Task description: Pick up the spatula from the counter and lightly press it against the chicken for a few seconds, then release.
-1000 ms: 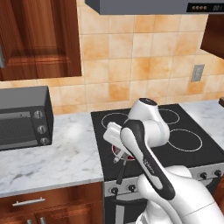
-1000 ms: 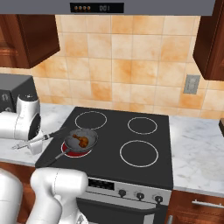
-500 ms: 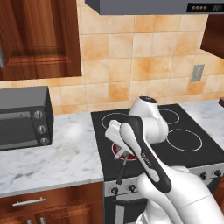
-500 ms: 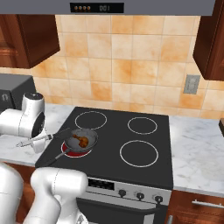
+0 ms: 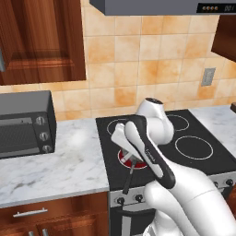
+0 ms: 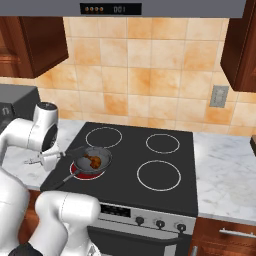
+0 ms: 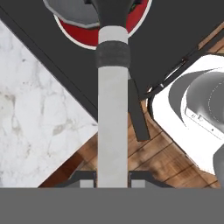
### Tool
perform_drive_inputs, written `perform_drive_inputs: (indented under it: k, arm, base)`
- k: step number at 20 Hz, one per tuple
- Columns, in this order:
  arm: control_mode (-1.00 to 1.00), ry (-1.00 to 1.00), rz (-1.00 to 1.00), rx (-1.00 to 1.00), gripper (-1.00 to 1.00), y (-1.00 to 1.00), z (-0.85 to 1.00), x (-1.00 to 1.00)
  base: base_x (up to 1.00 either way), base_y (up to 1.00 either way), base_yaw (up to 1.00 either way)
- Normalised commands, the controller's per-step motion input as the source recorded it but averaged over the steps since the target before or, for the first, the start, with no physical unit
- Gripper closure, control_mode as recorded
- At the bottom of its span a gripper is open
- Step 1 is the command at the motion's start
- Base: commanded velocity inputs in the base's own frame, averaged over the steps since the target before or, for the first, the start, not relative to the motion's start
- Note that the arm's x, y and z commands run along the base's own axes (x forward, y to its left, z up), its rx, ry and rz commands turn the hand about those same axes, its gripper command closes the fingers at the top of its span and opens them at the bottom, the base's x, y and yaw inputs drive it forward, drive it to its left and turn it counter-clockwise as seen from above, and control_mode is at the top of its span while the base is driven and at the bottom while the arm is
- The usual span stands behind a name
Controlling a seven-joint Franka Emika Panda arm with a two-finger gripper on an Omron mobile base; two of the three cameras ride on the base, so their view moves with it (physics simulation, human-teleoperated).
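grey spatula (image 7: 113, 109), one; dark fingers (image 7: 85, 177), two

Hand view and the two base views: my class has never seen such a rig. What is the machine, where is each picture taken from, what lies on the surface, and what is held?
The machine is a white robot arm with a two-finger gripper, rendered in a simulated kitchen. Two pictures come from cameras on its base, behind the arm to its left and right. The third camera sits on the hand and looks along the gripper. A stove is set in a marble counter, with a toaster oven on the left. A pan with chicken sits on a red burner. The gripper is shut on a spatula that points toward the pan.
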Motion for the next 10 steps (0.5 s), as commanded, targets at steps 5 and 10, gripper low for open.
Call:
perform_drive_inputs:
  k: [5, 10]
  arm:
    - [-1.00, 0.05, 0.00, 0.00, 1.00, -0.03, -0.11, 0.29]
    - [-1.00, 0.05, 0.00, 0.00, 1.00, 0.00, -0.21, 0.26]
  base:
    - [0.00, 0.00, 0.00]
    - [0.00, 0.00, 0.00]
